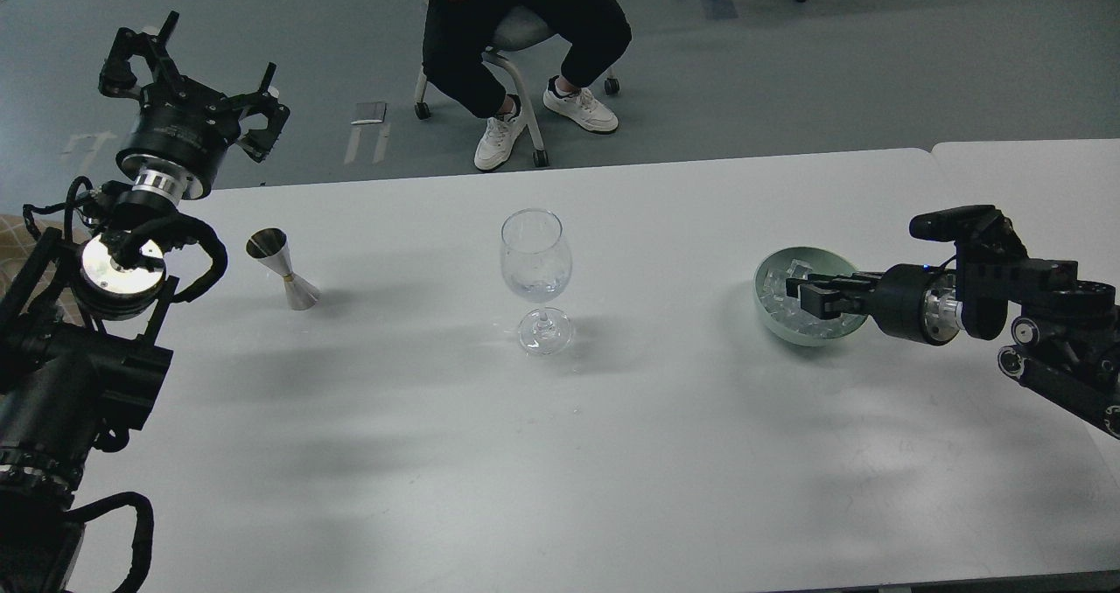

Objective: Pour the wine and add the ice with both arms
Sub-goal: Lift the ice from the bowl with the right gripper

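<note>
A clear wine glass (536,265) stands upright at the table's middle. A little clear wine (535,289) lies in the bottom of its bowl; I cannot tell if ice is in it. A pale green bowl (779,326) at the right holds the heap of clear ice cubes (777,289). My right gripper (803,297) reaches in from the right, low over the bowl and the ice; its fingers are dark and I cannot tell them apart. My left gripper (188,73) is raised at the far left beyond the table's edge, open and empty. A steel jigger (284,269) stands below it.
The white table (560,453) runs across the view, with a second table (1024,173) joined at the right. A person sits on a wheeled chair (516,42) just beyond the far edge. My left arm's body (79,374) covers the table's left side.
</note>
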